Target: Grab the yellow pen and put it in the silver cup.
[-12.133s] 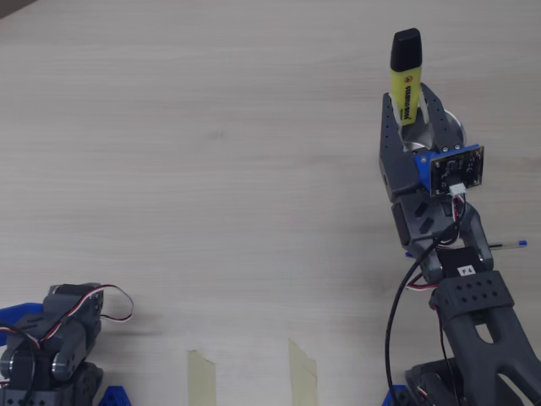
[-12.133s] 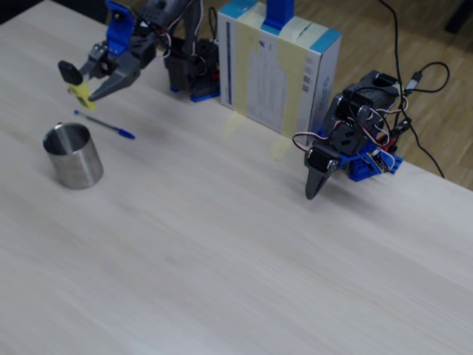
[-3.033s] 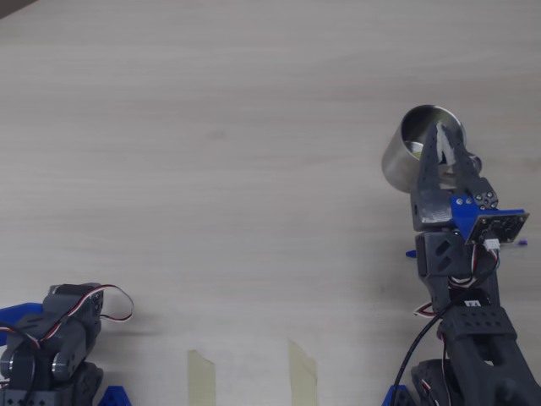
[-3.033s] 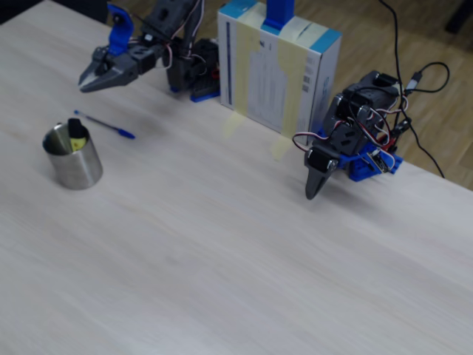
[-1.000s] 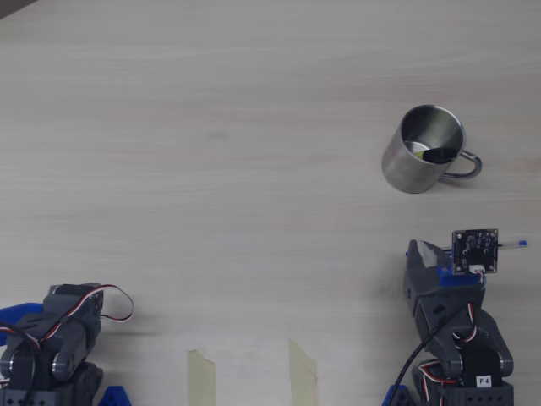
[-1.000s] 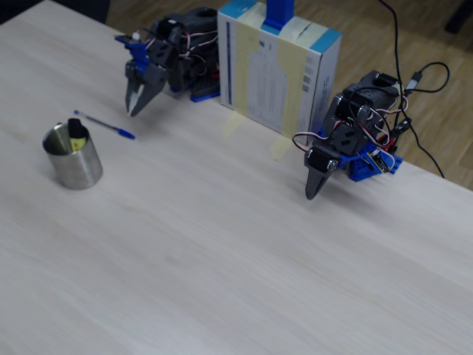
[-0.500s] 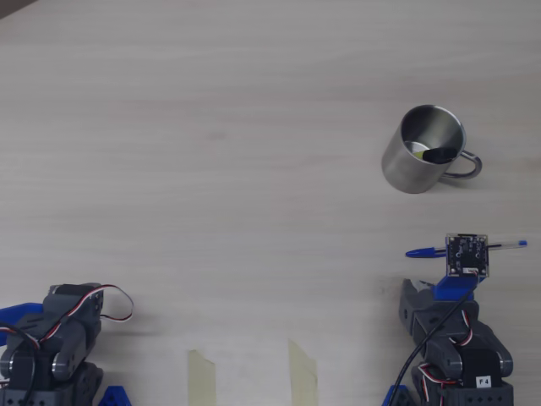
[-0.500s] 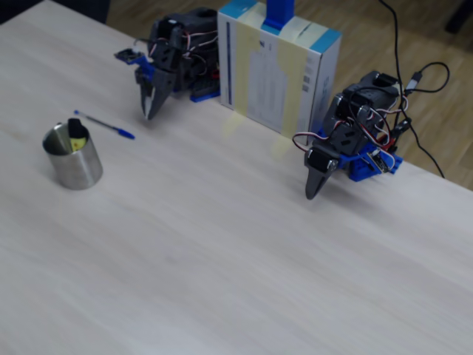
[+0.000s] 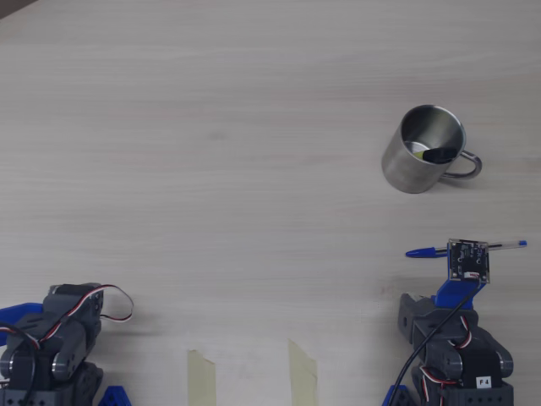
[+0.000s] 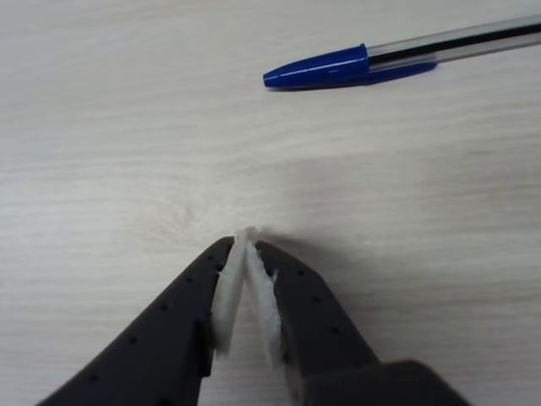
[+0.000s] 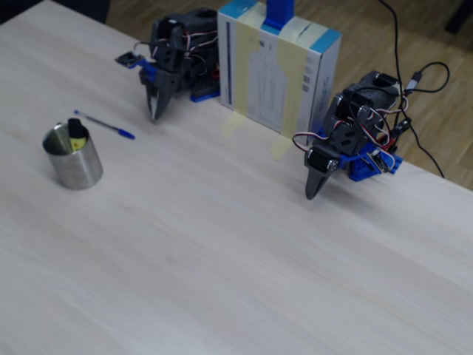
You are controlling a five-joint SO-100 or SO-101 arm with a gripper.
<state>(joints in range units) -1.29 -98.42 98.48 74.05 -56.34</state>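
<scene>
in the fixed view you see the silver cup (image 11: 72, 158) standing upright on the pale wood surface (image 11: 222, 244) at the left, with the yellow pen (image 11: 76, 134) inside it, black cap poking above the rim. a thin blue pen (image 11: 105, 125) lies flat just behind the cup, and past it your arm is folded back by a taped box (image 11: 277, 66), its gripper (image 11: 154, 115) pointing down with fingers together, tips at or just above the wood. a second arm (image 11: 347, 144) sits folded at the right, well apart.

The gripper (image 10: 246, 241) has let go, folded back and closed beside the blue pen (image 10: 397, 57) — the yellow pen (image 11: 75, 134) now stands in the silver cup (image 11: 76, 167).
</scene>
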